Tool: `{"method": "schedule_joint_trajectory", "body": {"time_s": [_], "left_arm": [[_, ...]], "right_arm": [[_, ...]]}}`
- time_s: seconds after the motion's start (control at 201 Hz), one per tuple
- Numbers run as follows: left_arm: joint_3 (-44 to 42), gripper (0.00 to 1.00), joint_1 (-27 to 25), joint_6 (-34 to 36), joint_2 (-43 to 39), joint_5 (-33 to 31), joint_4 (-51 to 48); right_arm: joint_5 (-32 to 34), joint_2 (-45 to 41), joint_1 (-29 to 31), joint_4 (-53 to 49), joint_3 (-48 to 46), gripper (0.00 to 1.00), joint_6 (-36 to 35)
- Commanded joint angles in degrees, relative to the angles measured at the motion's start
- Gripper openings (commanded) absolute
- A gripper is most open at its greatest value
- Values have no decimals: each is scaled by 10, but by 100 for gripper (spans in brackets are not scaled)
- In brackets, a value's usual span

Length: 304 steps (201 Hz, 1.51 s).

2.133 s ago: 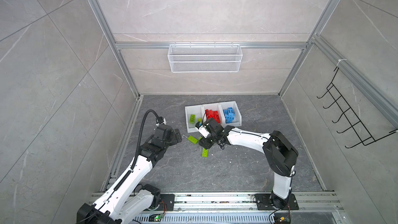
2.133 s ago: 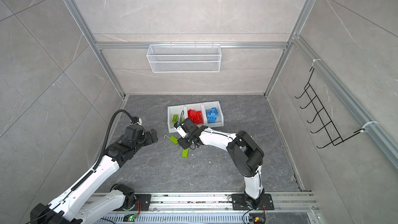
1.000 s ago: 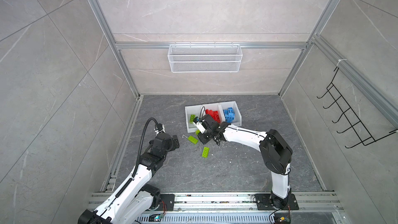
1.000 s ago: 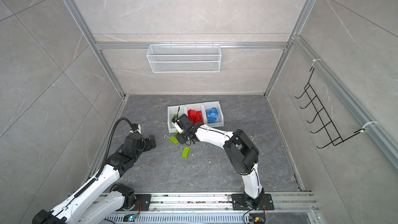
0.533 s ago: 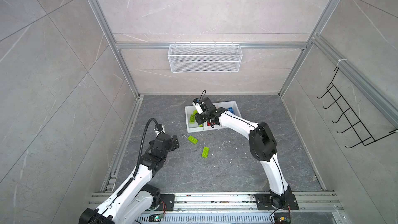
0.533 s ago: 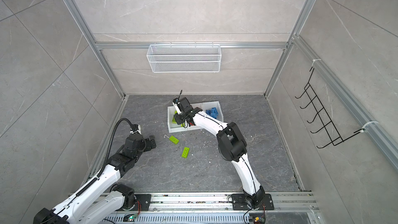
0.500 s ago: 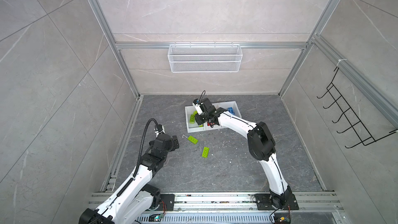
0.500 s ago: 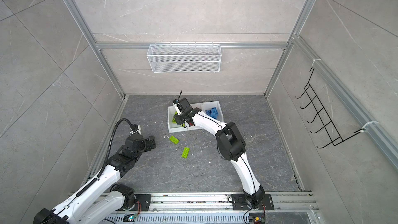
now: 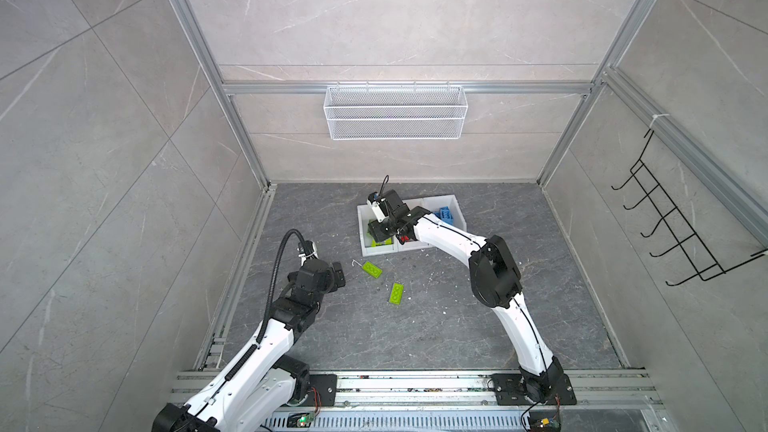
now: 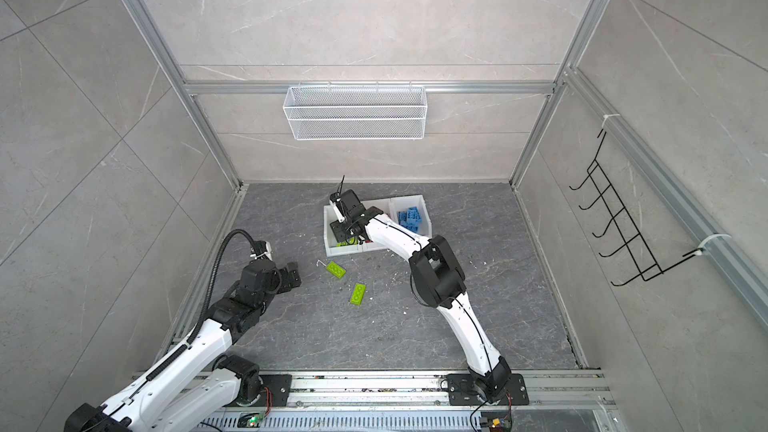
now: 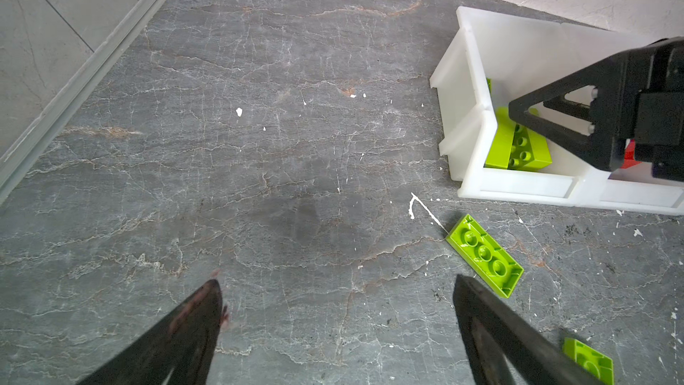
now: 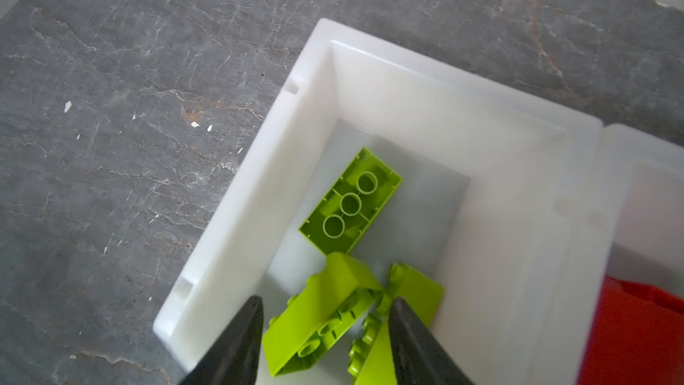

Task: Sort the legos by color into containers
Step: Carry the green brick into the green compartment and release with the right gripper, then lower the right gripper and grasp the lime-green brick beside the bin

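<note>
Containers [image 9: 361, 230]: a row on the floor, far centre, below the wire mesh basket [image 9: 395, 118] on the far wall.
Left bin [image 12: 259, 187]: several lego bricks [image 12: 351, 204] inside.
Right bin [image 10: 409, 201]: brick pile [image 10: 409, 218] inside.
First loose brick [image 9: 372, 270]: on the floor, just near of the left bin.
Second loose brick [image 9: 396, 293]: nearer, slightly right.

I'm looking at a dark grey veined surface [image 9: 415, 326]: the three joined white containers [image 9: 376, 248] sit toward its back, one lime green lego [image 9: 372, 270] lies flat just before them with a white hook-shaped scrap [image 9: 356, 261] at its corner, a second lime green lego [image 9: 396, 293] lies nearer the front, and white flecks [image 11: 239, 111] are scattered about
</note>
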Motion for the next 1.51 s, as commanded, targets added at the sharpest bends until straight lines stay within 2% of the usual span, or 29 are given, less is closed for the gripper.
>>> {"method": "schedule_joint_trajectory", "body": {"time_s": [0.0, 0.139, 0.299, 0.478, 0.946, 1.509], "left_arm": [[3, 99, 2, 8, -17, -24, 13], [-4, 99, 3, 5, -28, -30, 15], [-6, 99, 5, 3, -27, -27, 19], [-4, 99, 6, 3, -17, -27, 20], [-4, 99, 6, 3, -13, -27, 21], [-2, 99, 7, 1, -8, -26, 21]], "right_arm": [[-4, -77, 19, 6, -40, 58, -23], [-39, -155, 42, 51, -156, 59, -42], [-46, -233, 62, 114, -299, 59, -36], [-35, -252, 73, 139, -367, 60, -21], [-30, -169, 80, 125, -329, 65, -30], [-17, -86, 85, 88, -261, 61, -56]]}}
